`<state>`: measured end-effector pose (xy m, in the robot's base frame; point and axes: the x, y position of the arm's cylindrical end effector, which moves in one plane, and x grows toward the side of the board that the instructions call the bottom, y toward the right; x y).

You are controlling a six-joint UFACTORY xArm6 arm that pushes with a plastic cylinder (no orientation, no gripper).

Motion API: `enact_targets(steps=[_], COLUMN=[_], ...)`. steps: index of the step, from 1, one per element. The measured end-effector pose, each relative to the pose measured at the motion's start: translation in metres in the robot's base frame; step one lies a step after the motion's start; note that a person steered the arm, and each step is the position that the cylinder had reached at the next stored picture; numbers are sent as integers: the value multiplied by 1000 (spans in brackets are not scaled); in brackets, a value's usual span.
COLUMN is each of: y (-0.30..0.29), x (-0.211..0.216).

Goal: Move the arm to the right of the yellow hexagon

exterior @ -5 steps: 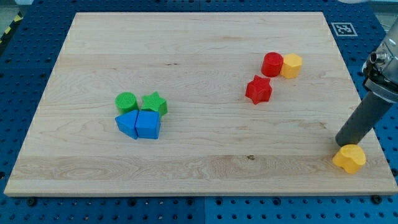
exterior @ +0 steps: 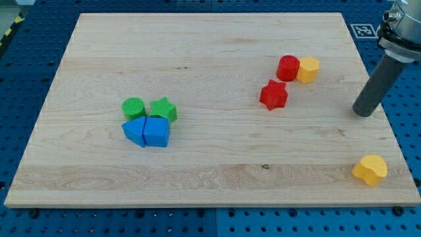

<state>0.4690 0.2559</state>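
The yellow hexagon (exterior: 308, 69) sits at the upper right of the wooden board (exterior: 197, 66), touching the red cylinder (exterior: 287, 68) on its left. My tip (exterior: 362, 112) stands on the board near its right edge, to the right of and below the yellow hexagon, well apart from it. The rod leans up toward the view's top right corner.
A red star (exterior: 273, 95) lies below the red cylinder. A yellow heart-like block (exterior: 370, 170) lies at the board's lower right corner. A green cylinder (exterior: 133, 107), a green star (exterior: 164, 109) and two blue blocks (exterior: 147, 131) cluster at left centre.
My tip has moved up the view from just above the yellow heart-like block toward the yellow hexagon's level. No block has moved.
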Motion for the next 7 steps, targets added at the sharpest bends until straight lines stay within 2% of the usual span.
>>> enact_targets(steps=[1,2,5,7], y=[0,0,9,9], x=[-9,-46,-60,-87])
